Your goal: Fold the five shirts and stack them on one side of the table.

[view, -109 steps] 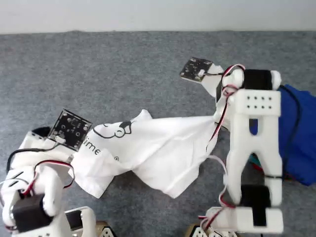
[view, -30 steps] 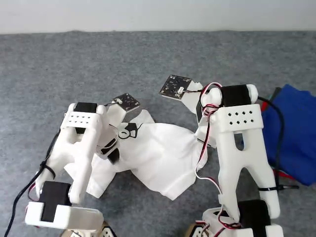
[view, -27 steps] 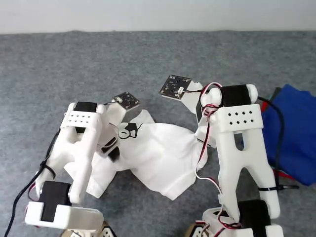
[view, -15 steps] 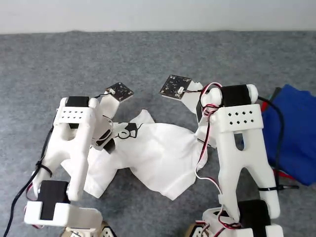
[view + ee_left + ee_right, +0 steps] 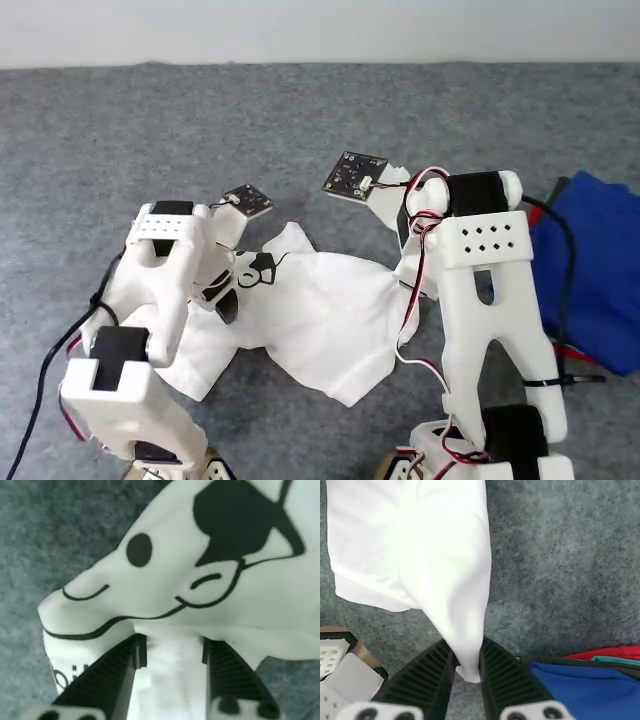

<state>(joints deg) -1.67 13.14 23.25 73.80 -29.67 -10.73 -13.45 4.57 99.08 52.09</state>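
A crumpled white shirt (image 5: 320, 300) with a black cartoon print lies on the grey table (image 5: 300, 120) between the two arms. My left gripper (image 5: 222, 292) is down on its printed end. In the left wrist view the gripper (image 5: 170, 647) is open, its fingers (image 5: 120, 675) straddle white cloth, and the printed fold (image 5: 200, 595) bulges just beyond them. My right gripper (image 5: 412, 282) is at the shirt's right edge. In the right wrist view it (image 5: 467, 660) is shut on a hanging fold of the white shirt (image 5: 420, 540).
A folded blue shirt (image 5: 590, 270) lies at the table's right edge, with red and teal cloth (image 5: 605, 654) showing beneath the blue shirt (image 5: 585, 690). Bare grey surface stretches across the far half and the left side.
The left arm has swung in from the near left corner onto the shirt's printed end. The right arm earlier drew its end leftward, bunching the shirt, and has held still for the last second.
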